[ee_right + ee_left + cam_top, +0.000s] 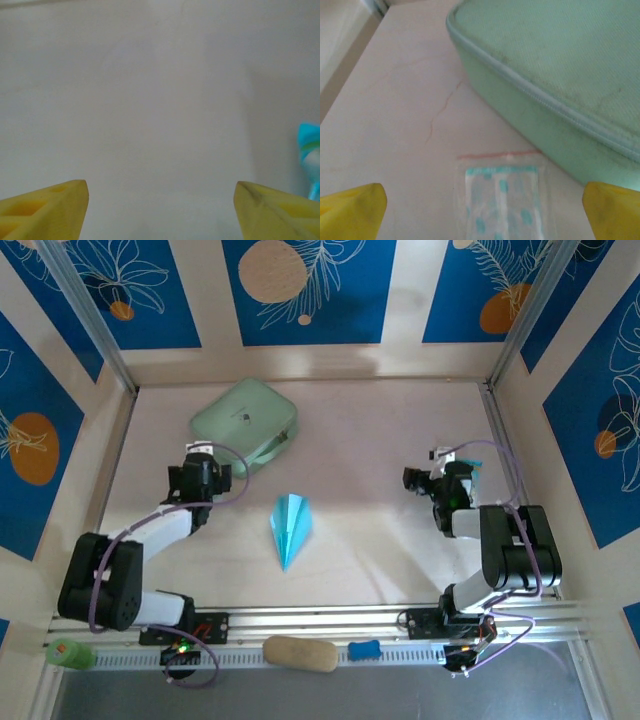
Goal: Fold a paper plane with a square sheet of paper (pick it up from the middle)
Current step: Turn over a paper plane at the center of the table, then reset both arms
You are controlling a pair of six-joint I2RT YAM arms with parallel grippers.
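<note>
The square sheet of paper lies folded into a narrow light cyan paper plane (290, 527) flat on the table's middle, its point toward the near edge. Neither gripper touches it. My left gripper (201, 455) is up and to the left of the plane, beside the mint-green case. In the left wrist view its yellow fingers (352, 210) are spread wide, so the left gripper (485, 215) is open over a small packet. My right gripper (437, 468) is off to the plane's right. It (162, 210) is open, with bare table between its fingers (45, 210).
A mint-green rounded case (245, 423) (555, 75) sits at the back left. A small printed blue-white packet (502, 200) lies just before it. A blue-white object (311, 160) shows at the right wrist view's right edge. A tan oblong (300, 653) and a blue piece (365, 649) rest on the front rail.
</note>
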